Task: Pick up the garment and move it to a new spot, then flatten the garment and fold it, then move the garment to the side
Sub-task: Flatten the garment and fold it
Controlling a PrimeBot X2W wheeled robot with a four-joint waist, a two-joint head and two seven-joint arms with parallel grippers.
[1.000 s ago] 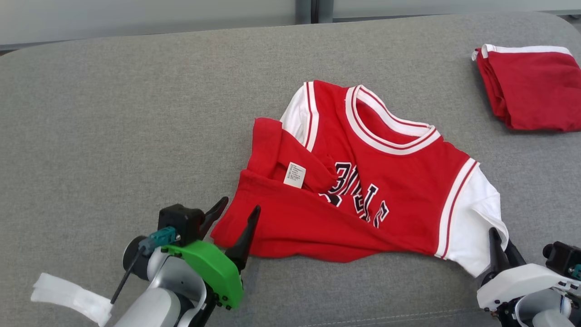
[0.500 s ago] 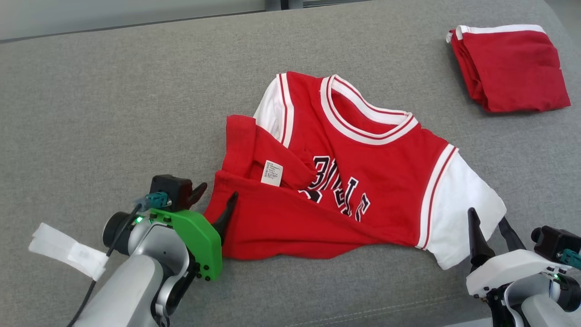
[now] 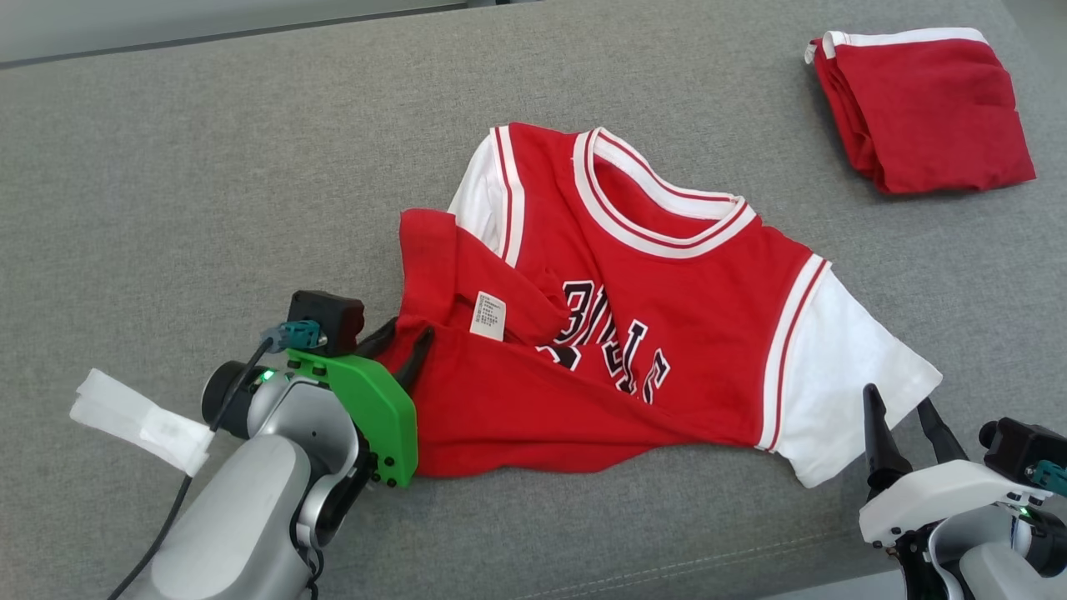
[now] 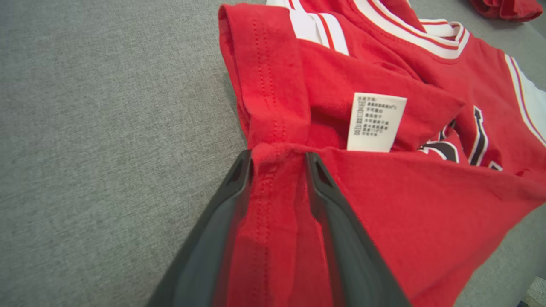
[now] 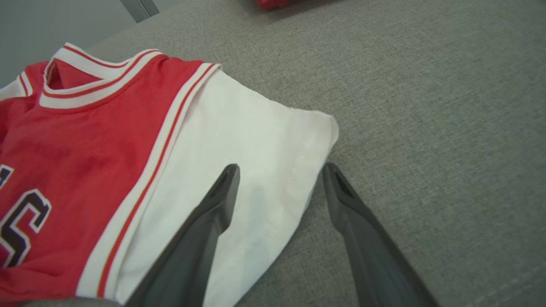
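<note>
While it gaped a second ago, left gripper (image 3: 408,329) lower left is now closing on the bunched hem (image 4: 277,179) of the jersey (image 3: 667,300), rumpled mid-frame on the surface (image 3: 208,167), right gripper (image 3: 898,395) lower right went from closed to wide, straddling the sleeve (image 3: 842,392) edge

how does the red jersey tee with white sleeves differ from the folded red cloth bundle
The red jersey tee lies spread out, hem flipped up; the folded red cloth bundle is a compact stack. The left gripper straddles the tee's hem; nothing touches the bundle. Both are red with white trim.
</note>
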